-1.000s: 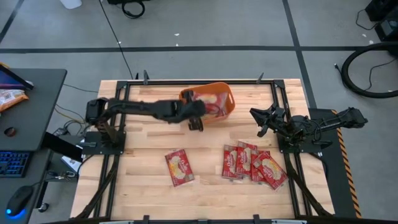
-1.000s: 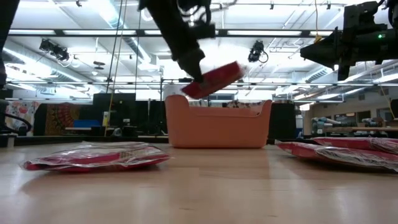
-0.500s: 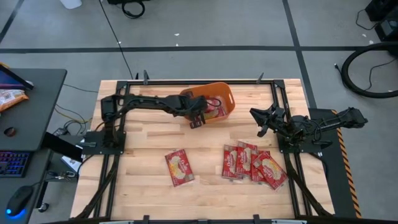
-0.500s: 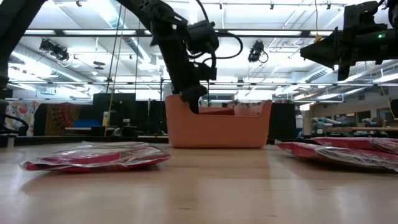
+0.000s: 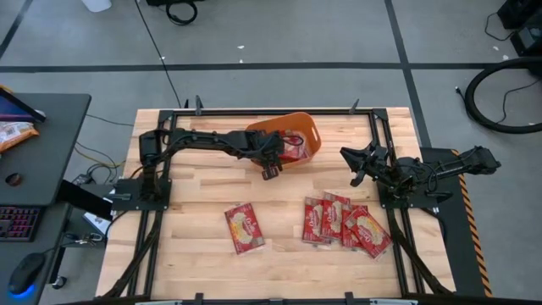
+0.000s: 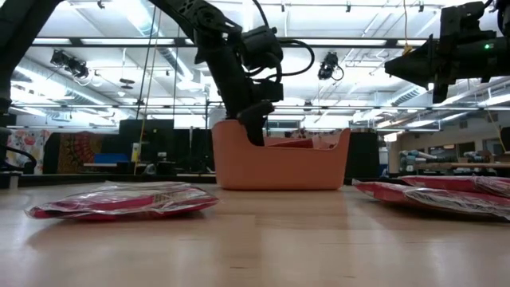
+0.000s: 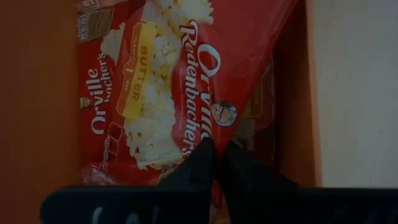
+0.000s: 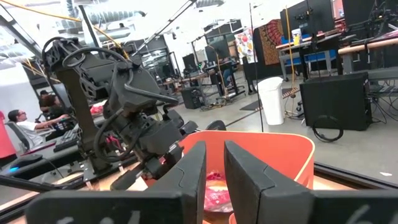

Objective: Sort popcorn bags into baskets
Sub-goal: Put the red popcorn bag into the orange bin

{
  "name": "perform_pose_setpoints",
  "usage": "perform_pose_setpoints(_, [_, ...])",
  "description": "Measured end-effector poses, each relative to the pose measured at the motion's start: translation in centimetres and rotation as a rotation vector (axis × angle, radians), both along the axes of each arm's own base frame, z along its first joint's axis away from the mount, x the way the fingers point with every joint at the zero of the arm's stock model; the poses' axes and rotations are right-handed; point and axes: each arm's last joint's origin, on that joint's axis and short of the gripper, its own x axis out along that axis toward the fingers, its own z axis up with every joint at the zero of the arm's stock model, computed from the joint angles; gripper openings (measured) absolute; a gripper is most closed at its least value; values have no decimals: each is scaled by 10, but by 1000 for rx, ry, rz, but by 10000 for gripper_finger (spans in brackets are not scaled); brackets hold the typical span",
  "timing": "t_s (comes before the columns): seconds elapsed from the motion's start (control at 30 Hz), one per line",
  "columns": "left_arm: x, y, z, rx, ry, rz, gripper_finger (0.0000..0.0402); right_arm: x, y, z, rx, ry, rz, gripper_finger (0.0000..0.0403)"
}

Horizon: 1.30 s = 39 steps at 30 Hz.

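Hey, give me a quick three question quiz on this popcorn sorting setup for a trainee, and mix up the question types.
1. True or false: one popcorn bag lies alone, apart from the pile.
2. Multiple choice: where is the left end effector? A) at the orange tub B) over the pile C) over the lone bag.
3. Fill in: the right end effector waits to the side with its jaws ___.

Key: 1 true; 2 A; 3 open.
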Motion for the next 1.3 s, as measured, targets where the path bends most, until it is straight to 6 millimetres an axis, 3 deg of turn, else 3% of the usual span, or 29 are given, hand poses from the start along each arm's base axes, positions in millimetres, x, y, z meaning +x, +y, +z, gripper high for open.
perform_pose_setpoints(0.13, [0,1,0,27,-5,43,48,0,0,0,0,0,0,61])
perform_pose_setpoints(0.33, [2,-1,4,41,-32,30,107,0,0,0,0,0,0,61])
perform_pose_setpoints(0.5, [12,-11,20,33,-85,-123,145,0,0,0,0,0,0,61])
perform_pose_setpoints(0.73, [24,-66,31,110,-73,-483,145,0,0,0,0,0,0,61])
perform_pose_setpoints(0.93, [11,-133,23,70,65,-849,142,0,0,0,0,0,0,61])
perform_pose_setpoints(1.1, [-10,-167,15,0,230,-895,142,0,0,0,0,0,0,61])
perform_pose_setpoints(1.3, [-35,-200,-9,-66,369,-869,142,0,0,0,0,0,0,61])
